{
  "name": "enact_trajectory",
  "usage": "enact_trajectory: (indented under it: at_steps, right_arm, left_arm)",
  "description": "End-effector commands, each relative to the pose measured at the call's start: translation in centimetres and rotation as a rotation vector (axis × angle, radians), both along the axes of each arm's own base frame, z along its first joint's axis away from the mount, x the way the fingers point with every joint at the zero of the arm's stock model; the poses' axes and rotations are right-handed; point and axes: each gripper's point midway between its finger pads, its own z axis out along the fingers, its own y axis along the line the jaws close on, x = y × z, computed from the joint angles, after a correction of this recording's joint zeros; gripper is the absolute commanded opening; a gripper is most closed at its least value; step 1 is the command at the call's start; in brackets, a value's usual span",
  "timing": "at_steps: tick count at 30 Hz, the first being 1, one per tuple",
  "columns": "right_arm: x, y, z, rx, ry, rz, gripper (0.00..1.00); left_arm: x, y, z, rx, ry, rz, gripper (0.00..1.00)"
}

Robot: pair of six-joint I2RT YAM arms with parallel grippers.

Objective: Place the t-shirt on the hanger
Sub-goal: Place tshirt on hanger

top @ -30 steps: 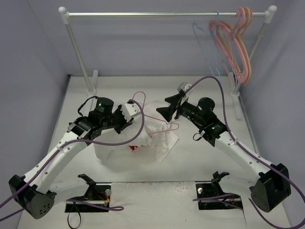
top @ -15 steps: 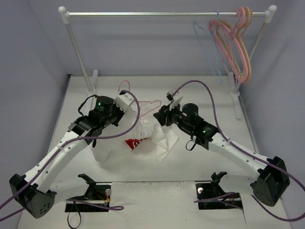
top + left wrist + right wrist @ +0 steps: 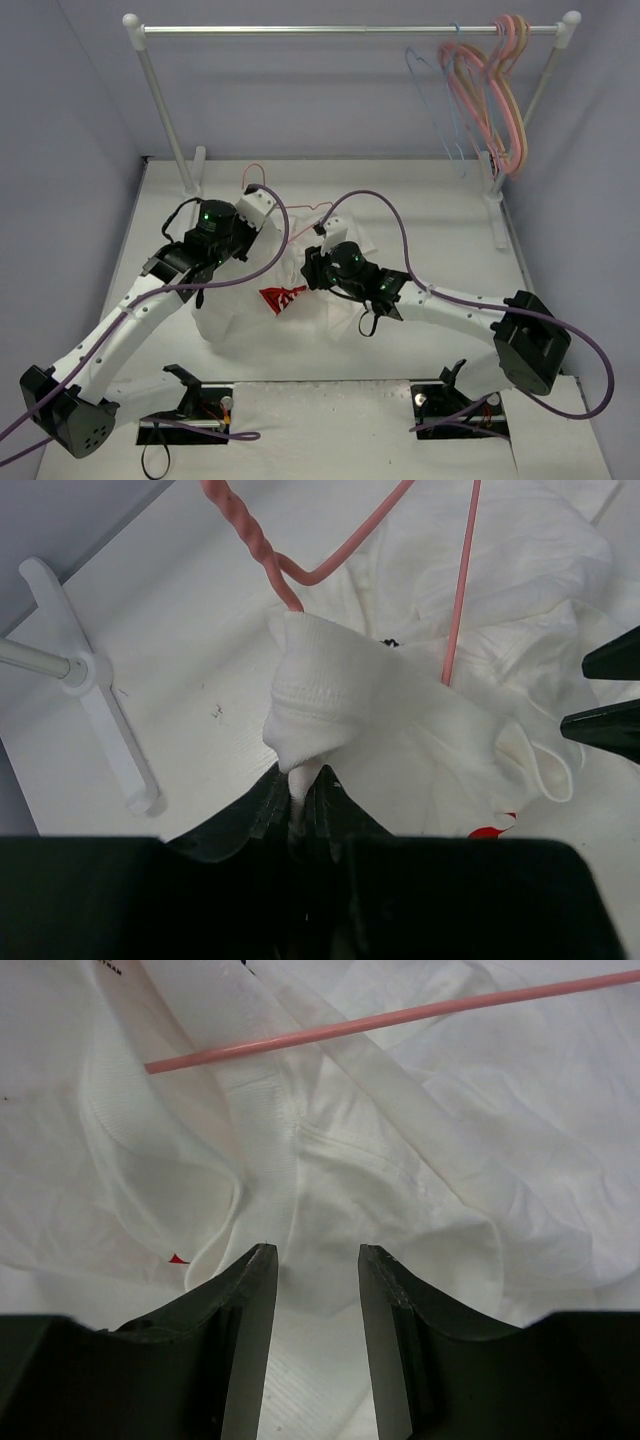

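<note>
Pinching a fold of the limp, light t-shirt [image 3: 400, 730], the left tool [image 3: 300, 780] sits clamped with the hanger [image 3: 460, 580] just ahead, while the right tool [image 3: 318, 1260] hangs part-open and empty above a ribbed edge [image 3: 275, 1110], likely the firmest hold.

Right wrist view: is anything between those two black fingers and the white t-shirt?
Nothing visible does. The right gripper has its jaws apart, facing bare cloth of the white t-shirt. The thin pinkish-red wire hanger lies across the cloth farther ahead, past the fingertips.

High rear camera looks down; wrist cameras closely share t-shirt [image 3: 400, 710].
</note>
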Motion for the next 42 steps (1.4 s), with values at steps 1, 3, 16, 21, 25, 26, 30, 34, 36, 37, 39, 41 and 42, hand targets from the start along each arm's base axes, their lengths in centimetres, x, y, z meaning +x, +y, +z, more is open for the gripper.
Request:
enact_trajectory:
  at_steps: [1, 3, 16, 21, 25, 26, 30, 34, 36, 37, 39, 41, 42]
  right_arm:
    - [2.1, 1.2, 4.9, 0.144, -0.085, -0.092, 0.39]
    - [1.9, 1.5, 5.0, 0.157, -0.08, -0.092, 0.39]
    - [0.8, 2.8, 6.0, 0.146, -0.077, -0.07, 0.43]
    - [0.7, 3.0, 5.4, 0.101, -0.071, -0.079, 0.43]
    - [0.7, 3.0, 4.4, 0.05, -0.06, -0.097, 0.42]
    - [0.7, 2.9, 4.2, 0.039, -0.061, -0.106, 0.42]
    - [0.2, 3.2, 3.3, 0.0, -0.04, -0.107, 0.38]
    - [-0.1, 3.3, 2.8, -0.02, -0.032, -0.107, 0.36]
    - [-0.2, 3.4, 2.5, -0.031, -0.027, -0.107, 0.36]
    - [-0.1, 3.4, 2.6, -0.032, -0.026, -0.109, 0.36]
    - [0.0, 3.3, 2.2, -0.045, -0.026, -0.115, 0.36]
    - [0.1, 3.2, 2.0, -0.054, -0.027, -0.119, 0.36]
    - [0.1, 3.2, 1.8, -0.059, -0.027, -0.122, 0.36]
  left_arm:
    - [1.5, -0.3, 3.8, -0.089, -0.112, 0.028, 0.0]
    - [1.6, -0.2, 3.8, -0.095, -0.109, 0.033, 0.0]
    - [1.8, -0.2, 3.8, -0.112, -0.094, 0.036, 0.0]
    - [1.7, -0.2, 3.7, -0.111, -0.089, 0.035, 0.0]
    - [1.7, -0.2, 3.7, -0.112, -0.089, 0.035, 0.0]
    - [1.7, -0.2, 3.7, -0.112, -0.089, 0.035, 0.0]
    - [1.7, -0.3, 3.7, -0.113, -0.088, 0.033, 0.0]
    - [1.7, -0.2, 3.7, -0.112, -0.087, 0.034, 0.0]
    - [1.7, -0.2, 3.6, -0.11, -0.086, 0.034, 0.0]
    - [1.7, -0.2, 3.7, -0.112, -0.087, 0.036, 0.0]
    - [1.7, -0.2, 3.7, -0.112, -0.087, 0.036, 0.0]
    - [1.7, -0.1, 3.8, -0.114, -0.089, 0.038, 0.0]
    - [1.7, -0.1, 3.8, -0.114, -0.089, 0.038, 0.0]
